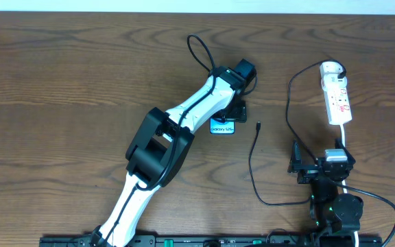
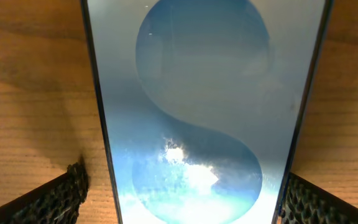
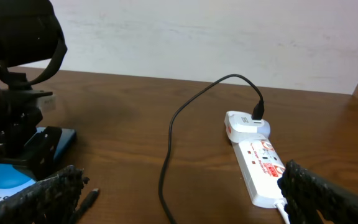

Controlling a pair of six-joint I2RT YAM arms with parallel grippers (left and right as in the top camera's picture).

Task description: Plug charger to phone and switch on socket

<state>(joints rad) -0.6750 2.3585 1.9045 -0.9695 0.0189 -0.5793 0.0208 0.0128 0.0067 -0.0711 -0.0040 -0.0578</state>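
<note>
A dark brown desk [image 1: 81, 82] with a wood-grain surface fills the overhead view, its grain running side to side. Close up it looks lighter and orange-tan, with fine parallel lines. Beyond its far edge stands a plain, faintly mottled off-white wall [image 3: 197, 37].

I hold the left arm [image 1: 158, 147] stretched diagonally toward upper centre, left gripper [image 1: 235, 110] pointing down, fingers [image 2: 59, 198] spread; right arm [image 1: 336, 206] folded lower right, right gripper [image 1: 319, 166] parted wide.
</note>
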